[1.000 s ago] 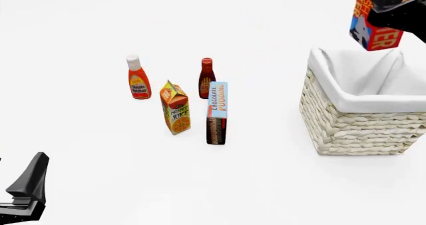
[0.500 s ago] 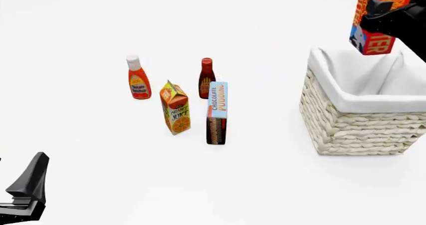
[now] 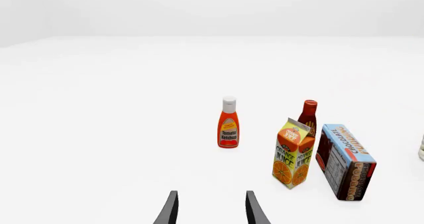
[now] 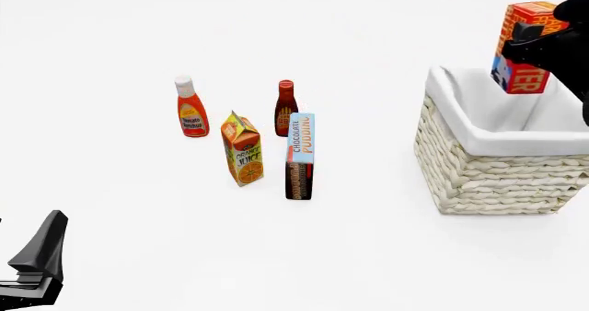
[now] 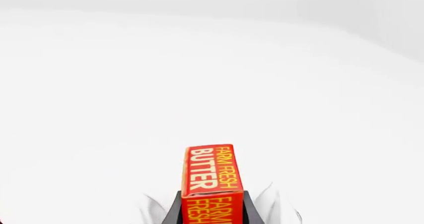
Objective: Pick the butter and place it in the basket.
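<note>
1. The right gripper (image 4: 541, 41) clamps the butter (image 4: 525, 47), a glossy red-orange cardboard box, upright in the air above the basket (image 4: 501, 166).
2. The basket is square, of coarse cream wicker with a smooth white cloth liner.
3. The left gripper (image 3: 210, 210) stands open, its thin dark fingers apart and holding nothing.

Butter (image 4: 522, 47): hung over the basket (image 4: 501, 166), at the table's right.
Ketchup (image 4: 190, 107): farthest left.
Juice (image 4: 242, 149): in front, between ketchup and pudding (image 4: 299, 156).
Sauce bottle (image 4: 285, 108): just behind the pudding.
</note>
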`<action>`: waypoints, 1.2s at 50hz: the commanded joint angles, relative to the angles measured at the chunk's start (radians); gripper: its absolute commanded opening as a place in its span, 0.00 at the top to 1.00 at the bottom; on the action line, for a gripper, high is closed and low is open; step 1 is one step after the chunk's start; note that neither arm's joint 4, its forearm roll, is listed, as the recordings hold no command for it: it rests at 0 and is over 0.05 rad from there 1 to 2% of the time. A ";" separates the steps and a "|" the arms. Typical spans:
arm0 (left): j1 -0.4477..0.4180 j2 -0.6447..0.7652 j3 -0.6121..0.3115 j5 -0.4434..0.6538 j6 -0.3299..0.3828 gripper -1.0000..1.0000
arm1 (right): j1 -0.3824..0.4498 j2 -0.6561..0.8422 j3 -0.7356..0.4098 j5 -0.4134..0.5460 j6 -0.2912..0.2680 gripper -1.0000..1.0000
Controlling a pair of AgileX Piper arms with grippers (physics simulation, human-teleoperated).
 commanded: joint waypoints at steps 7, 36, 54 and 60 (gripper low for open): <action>0.000 0.000 0.000 0.000 0.000 0.00 | -0.037 0.039 -0.008 0.003 0.029 1.00; 0.000 0.000 0.000 0.000 0.000 0.00 | -0.035 0.142 0.055 -0.023 -0.056 1.00; 0.000 0.000 0.000 0.000 0.000 0.00 | -0.041 0.172 0.075 -0.034 -0.066 1.00; 0.000 0.000 0.000 0.000 0.000 0.00 | -0.040 0.180 0.079 -0.035 -0.066 1.00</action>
